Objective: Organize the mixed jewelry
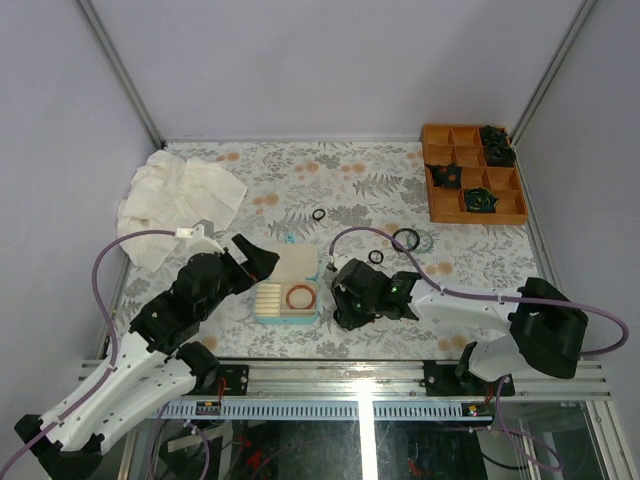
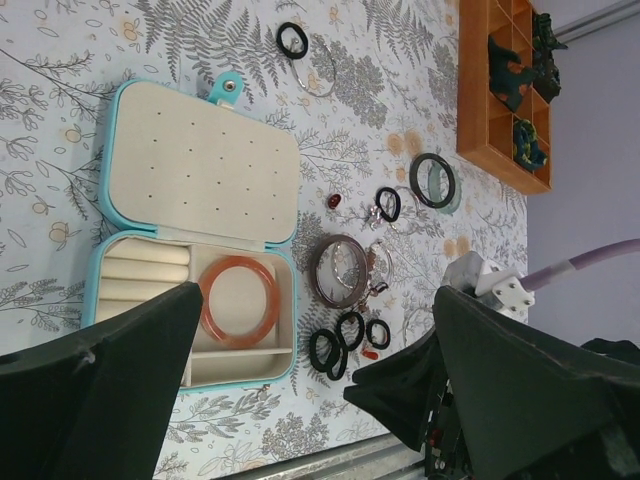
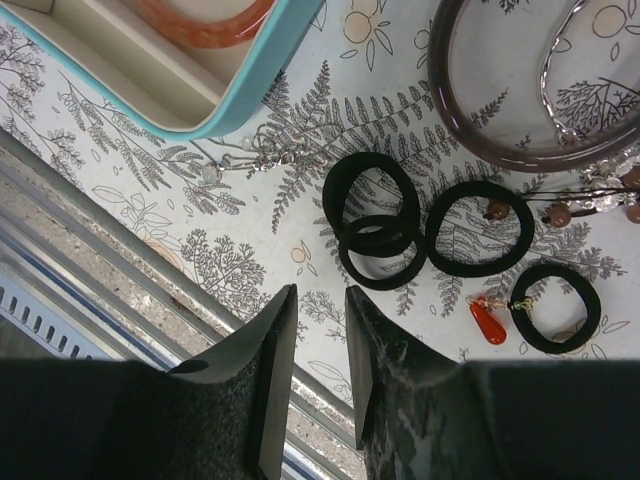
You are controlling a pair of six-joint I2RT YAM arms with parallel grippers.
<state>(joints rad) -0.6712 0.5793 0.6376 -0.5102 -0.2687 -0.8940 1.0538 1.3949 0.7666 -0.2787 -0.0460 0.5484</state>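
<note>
The open teal case [image 1: 288, 285] lies at the near middle, with a reddish-brown bangle [image 2: 238, 300] in its lower tray. Several small black rings [image 3: 375, 230] lie just right of the case, beside a dark brownish bangle [image 3: 520, 100] and a red drop earring [image 3: 487, 322]. A black bangle over a teal one [image 2: 435, 180] and two single black rings [image 2: 292, 40] [image 2: 388, 203] lie farther back. My left gripper [image 2: 318, 295] is wide open and empty above the case's left edge. My right gripper [image 3: 322, 300] is empty, its fingers a narrow gap apart, just in front of the black rings.
An orange compartment tray [image 1: 440, 205] with dark green-black clumps stands at the back right. A crumpled white cloth [image 1: 180, 195] lies at the back left. The metal rail at the table's front edge [image 3: 120, 260] runs just in front of my right gripper.
</note>
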